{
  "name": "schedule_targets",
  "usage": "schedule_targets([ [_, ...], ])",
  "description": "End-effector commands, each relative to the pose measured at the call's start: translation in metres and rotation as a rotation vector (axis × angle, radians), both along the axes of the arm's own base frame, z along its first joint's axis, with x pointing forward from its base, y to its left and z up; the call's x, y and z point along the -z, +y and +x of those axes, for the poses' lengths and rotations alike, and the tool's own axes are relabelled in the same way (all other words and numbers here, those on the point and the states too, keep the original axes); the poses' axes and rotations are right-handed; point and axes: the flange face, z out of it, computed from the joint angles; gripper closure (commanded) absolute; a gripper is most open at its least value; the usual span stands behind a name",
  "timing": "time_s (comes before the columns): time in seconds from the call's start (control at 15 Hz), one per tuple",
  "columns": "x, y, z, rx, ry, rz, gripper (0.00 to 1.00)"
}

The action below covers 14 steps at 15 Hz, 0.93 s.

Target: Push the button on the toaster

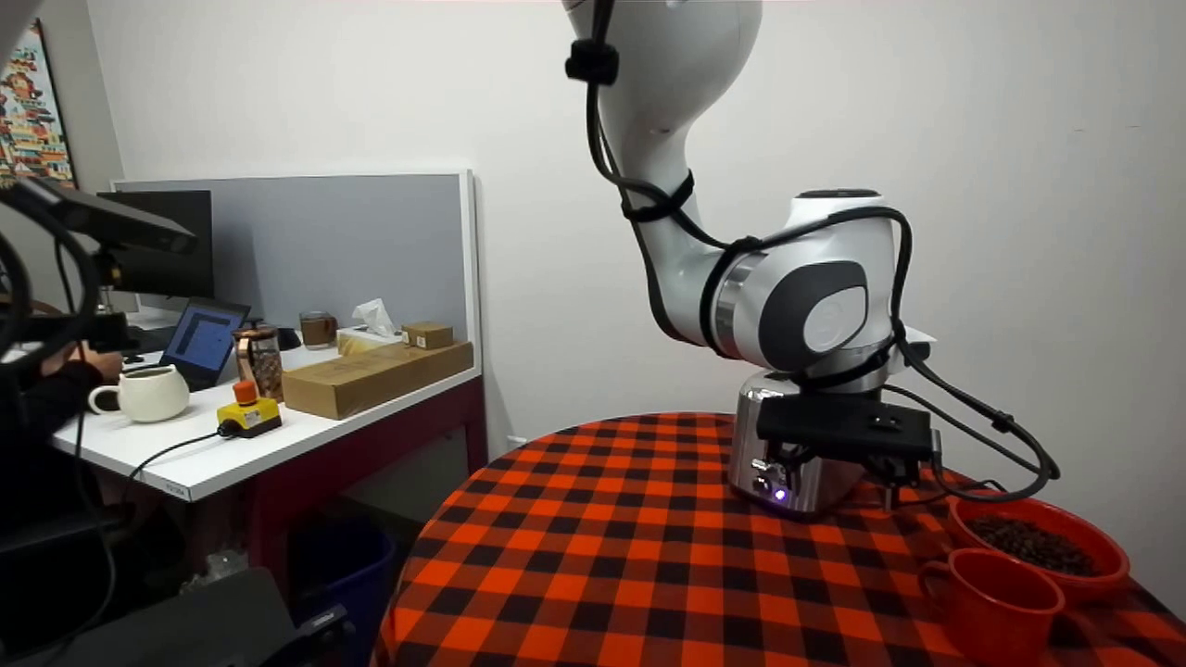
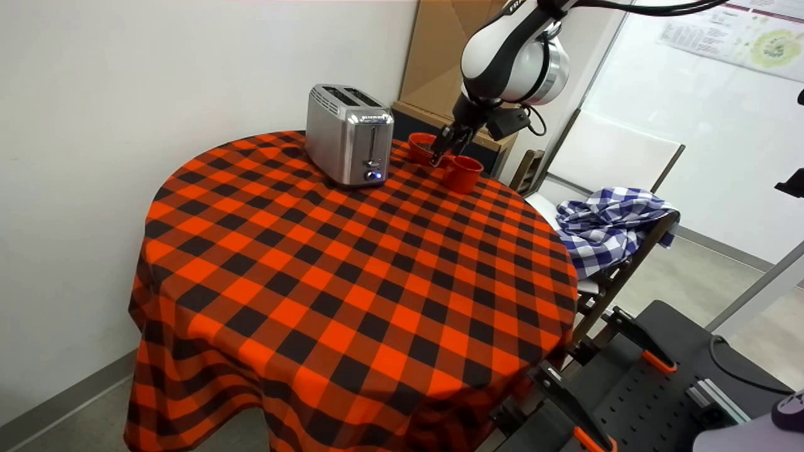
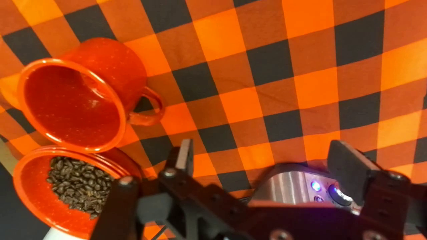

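Toaster [image 2: 330, 144]: stood upright on the checked tabletop [image 2: 295, 263], near the wall [image 2: 188, 69].
Lever [image 2: 372, 163]: sat low, just above the dial [image 2: 372, 175].
Light [image 2: 378, 176]: glowed blue-violet beside the dial.
Fingers [image 3: 348, 168]: gaped well apart above the tabletop (hid part of the toaster's front in the wrist view).
Mug [image 3: 96, 90]: stood upright just beside the bowl [image 3: 33, 183].
Bowl: held dark beans [image 3: 80, 183].

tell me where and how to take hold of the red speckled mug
Probably by its red loop handle: I'd bring the open gripper in from above on that side and close across it. The mug stands upright, its handle jutting over the red-and-black checked cloth; the round red bowl of dark beans crowds another side.
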Motion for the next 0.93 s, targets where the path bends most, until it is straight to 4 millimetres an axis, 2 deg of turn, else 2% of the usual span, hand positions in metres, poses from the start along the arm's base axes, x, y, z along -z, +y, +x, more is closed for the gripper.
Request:
schedule_targets([
  [0.0, 0.001, -0.002, -0.019, 0.003, 0.003, -0.057, 0.00],
  [0.33, 0.007, 0.002, -0.016, 0.013, -0.099, -0.127, 0.00],
  [0.6, 0.007, 0.023, -0.002, 0.006, -0.193, -0.117, 0.00],
  [0.87, 0.020, 0.043, 0.008, 0.004, -0.195, -0.064, 0.00],
])
